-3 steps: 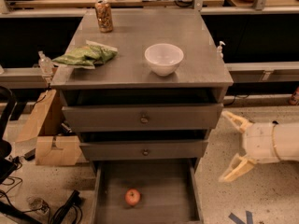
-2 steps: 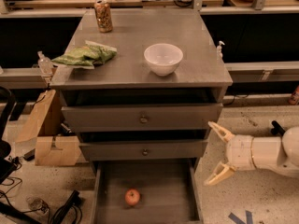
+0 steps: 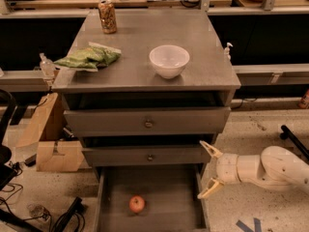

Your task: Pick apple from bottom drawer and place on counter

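Note:
The apple is small, red-orange, and lies on the floor of the open bottom drawer, left of the middle. My gripper is open, its two pale fingers pointing left, at the right side wall of the bottom drawer, to the right of the apple and a little higher. It holds nothing. The counter is the grey metal top of the cabinet, above the two shut upper drawers.
On the counter stand a white bowl, a green chip bag and a can. A cardboard box and cables lie on the floor at the left. Wooden desks run along the back.
My gripper and arm have moved left and down, from beside the middle drawer to the right edge of the bottom drawer. The apple has not moved.

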Available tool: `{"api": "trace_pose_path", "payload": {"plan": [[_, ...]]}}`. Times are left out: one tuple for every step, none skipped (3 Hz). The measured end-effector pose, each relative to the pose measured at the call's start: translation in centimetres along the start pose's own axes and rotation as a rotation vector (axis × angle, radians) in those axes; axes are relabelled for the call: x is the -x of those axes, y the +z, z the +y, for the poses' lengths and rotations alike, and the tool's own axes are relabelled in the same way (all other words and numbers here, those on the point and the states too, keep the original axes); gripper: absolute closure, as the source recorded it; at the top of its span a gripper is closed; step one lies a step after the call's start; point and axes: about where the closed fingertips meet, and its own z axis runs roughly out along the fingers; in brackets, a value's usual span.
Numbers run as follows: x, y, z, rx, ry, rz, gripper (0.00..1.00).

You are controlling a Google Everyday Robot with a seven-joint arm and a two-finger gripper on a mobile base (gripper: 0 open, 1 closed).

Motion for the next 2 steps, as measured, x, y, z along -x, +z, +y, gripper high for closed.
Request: {"api": "trace_pose_path", "payload": {"plan": [[-4.30,2.09,2.06,0.042,0.023,0.054,0.00],[-4.30,2.09,2.06,0.042,0.023,0.054,0.00]]}}
